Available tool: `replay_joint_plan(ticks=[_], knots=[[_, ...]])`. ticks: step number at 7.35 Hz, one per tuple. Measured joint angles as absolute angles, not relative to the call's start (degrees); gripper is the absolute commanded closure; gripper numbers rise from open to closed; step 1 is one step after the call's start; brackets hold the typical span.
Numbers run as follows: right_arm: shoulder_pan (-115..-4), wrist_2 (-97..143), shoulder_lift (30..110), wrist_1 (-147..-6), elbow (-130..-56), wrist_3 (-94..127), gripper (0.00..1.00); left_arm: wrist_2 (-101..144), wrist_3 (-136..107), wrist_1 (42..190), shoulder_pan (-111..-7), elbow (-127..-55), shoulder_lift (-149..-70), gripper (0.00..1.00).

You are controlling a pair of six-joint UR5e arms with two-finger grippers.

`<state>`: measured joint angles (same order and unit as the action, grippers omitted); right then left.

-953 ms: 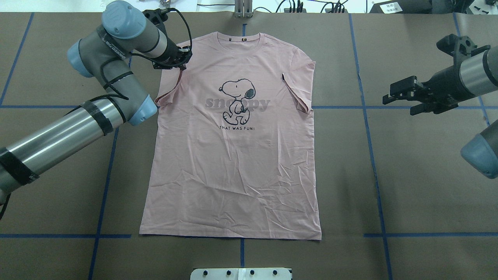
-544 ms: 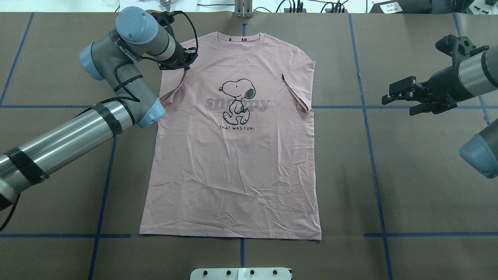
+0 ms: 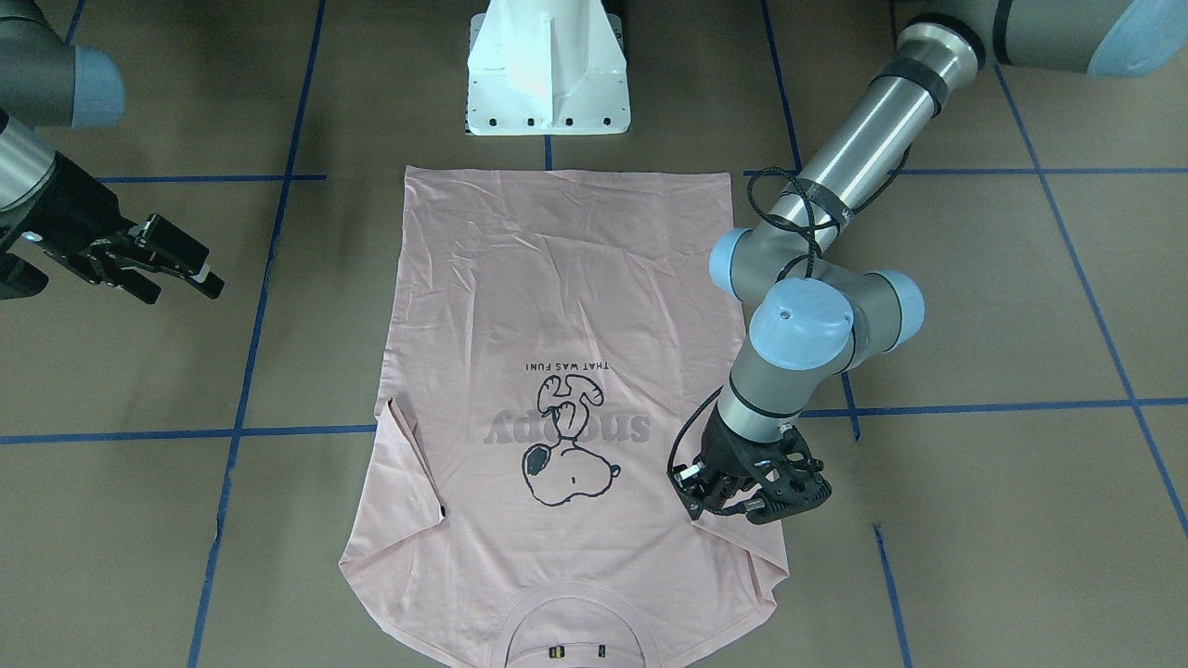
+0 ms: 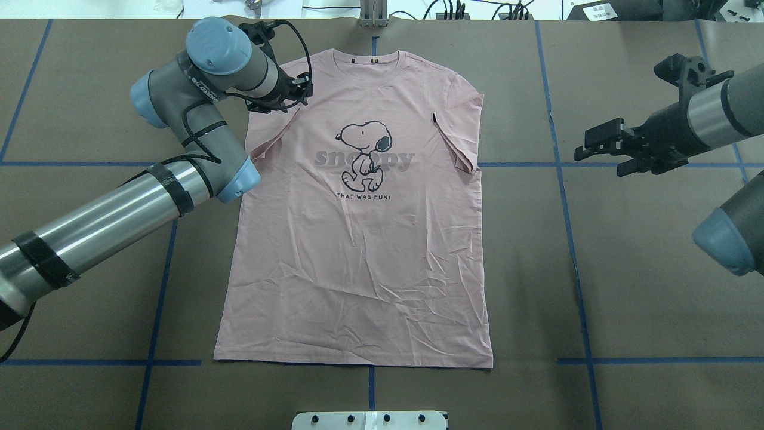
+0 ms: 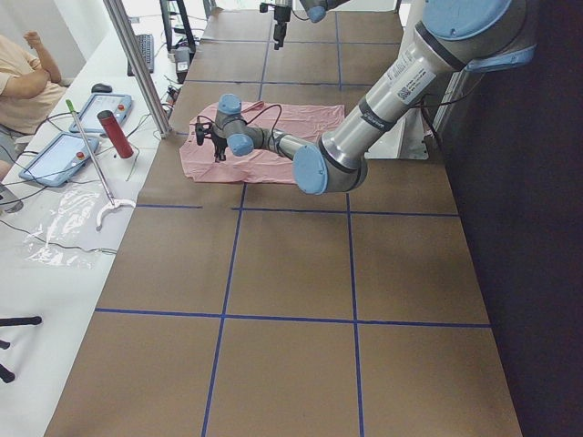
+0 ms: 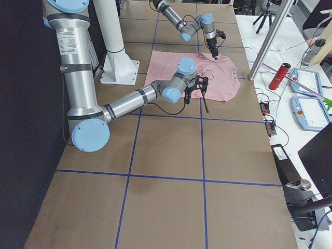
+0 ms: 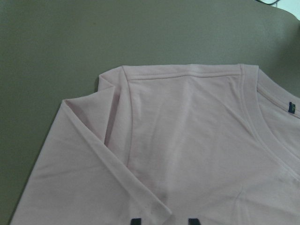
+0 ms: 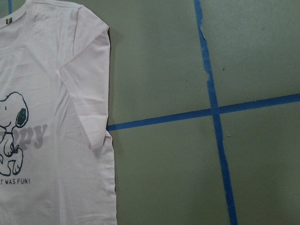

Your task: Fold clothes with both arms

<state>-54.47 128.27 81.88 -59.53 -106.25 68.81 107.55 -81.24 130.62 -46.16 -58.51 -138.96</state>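
Left pincer [image 4: 291, 98] has slid inward since a second ago, drawing the left sleeve's edge with it, and right pincer [image 4: 600, 156] has crept a little toward the shirt. Nearest my base is the hem of the pink T-shirt [image 4: 358, 251], which lies flat and face up on the brown desk [image 4: 627, 286], wrinkled in the lower half. Further out is the dog print [image 4: 364, 152] with grey lettering across it. At that level, the right pincer hangs over bare desk, well apart from the shirt, with jaws spread wide and nothing in them. Right sleeve [image 4: 459, 140] is folded in over the body, with a small black tag showing at its top. Left sleeve [image 4: 265, 146] is also turned in, more loosely. Left pincer points down over the cloth beside that sleeve. The wrist view shows two dark tips with a gap and no cloth pinched between them, so it is parted and holding nothing. Can't tell if the tips touch the fabric. Farthest from me is the ribbed collar [image 4: 370, 60].
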Motion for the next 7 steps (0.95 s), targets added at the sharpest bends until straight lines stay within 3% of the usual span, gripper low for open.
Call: replay_joint_plan(ticks=[3, 5, 7], knots=[[-39.1, 111.0, 78.5, -60.0, -107.1, 80.4, 0.01, 112.5, -84.7, 130.0, -46.5, -73.8, -128.2, 0.25], [-27.4, 99.8, 78.7, -60.9, -109.6, 95.8, 0.07, 116.2, -84.9, 129.8, -46.4, -84.4, -121.5, 0.25], [-15.8, 89.6, 79.4, -70.8, -115.4, 107.8, 0.08, 117.0, -85.0, 129.8, -46.3, -88.2, -119.2, 0.25]])
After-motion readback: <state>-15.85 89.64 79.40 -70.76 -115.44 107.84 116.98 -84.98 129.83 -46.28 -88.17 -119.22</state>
